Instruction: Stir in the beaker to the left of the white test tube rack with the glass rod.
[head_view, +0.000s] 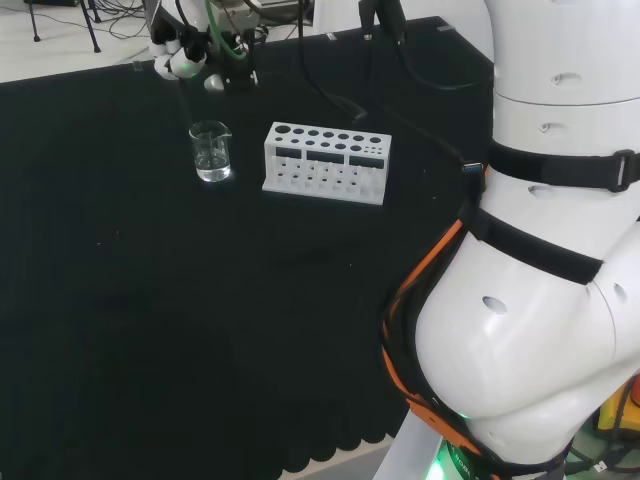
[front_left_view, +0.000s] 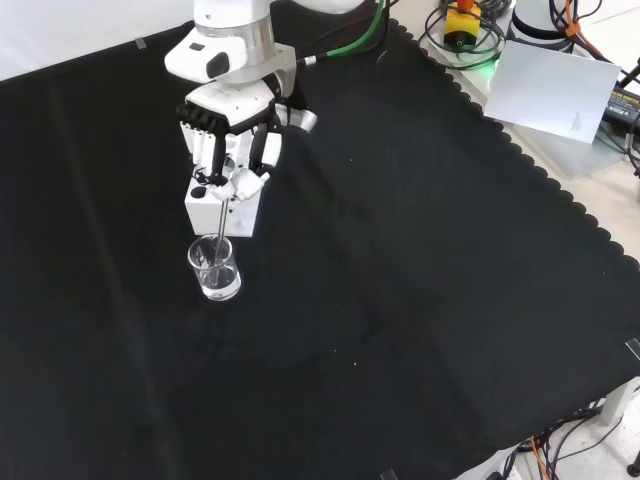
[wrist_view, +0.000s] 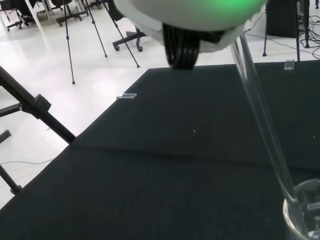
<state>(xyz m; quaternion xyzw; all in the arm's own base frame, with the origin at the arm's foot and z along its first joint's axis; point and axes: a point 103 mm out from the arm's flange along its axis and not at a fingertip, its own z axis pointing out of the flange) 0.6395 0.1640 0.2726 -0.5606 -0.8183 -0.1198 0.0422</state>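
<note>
Your hand (front_left_view: 228, 135) hangs over the beaker (front_left_view: 215, 268), fingers curled and pinching the glass rod (front_left_view: 219, 218), whose lower end dips inside the beaker's rim. In the head view, the beaker (head_view: 210, 151) stands just left of the white test tube rack (head_view: 326, 162), apart from it, toward the bench's far edge. From the wrist, the rod (wrist_view: 262, 115) slants down into the beaker's mouth (wrist_view: 304, 210).

White rack (head_view: 326, 162) stands apart from the beaker (head_view: 211, 151); bare cloth (head_view: 150, 320) elsewhere

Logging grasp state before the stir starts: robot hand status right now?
Robot hand: closed on the glass rod, fingers curled round its top; the rod's lower end sits in the beaker.
</note>
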